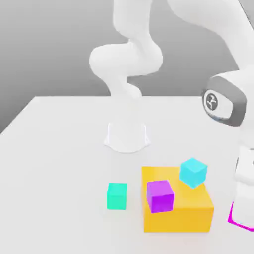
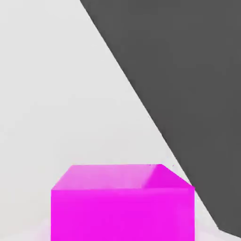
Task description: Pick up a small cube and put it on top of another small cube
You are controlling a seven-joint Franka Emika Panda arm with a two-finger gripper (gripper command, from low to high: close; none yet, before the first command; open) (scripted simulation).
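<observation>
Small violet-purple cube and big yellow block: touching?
Touching. The exterior view shows the small violet-purple cube resting directly on the big yellow block, no gap.

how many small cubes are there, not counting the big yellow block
4: a green cube on the table, a purple cube and a light blue cube on the yellow block, and a pink cube at the gripper.
</observation>
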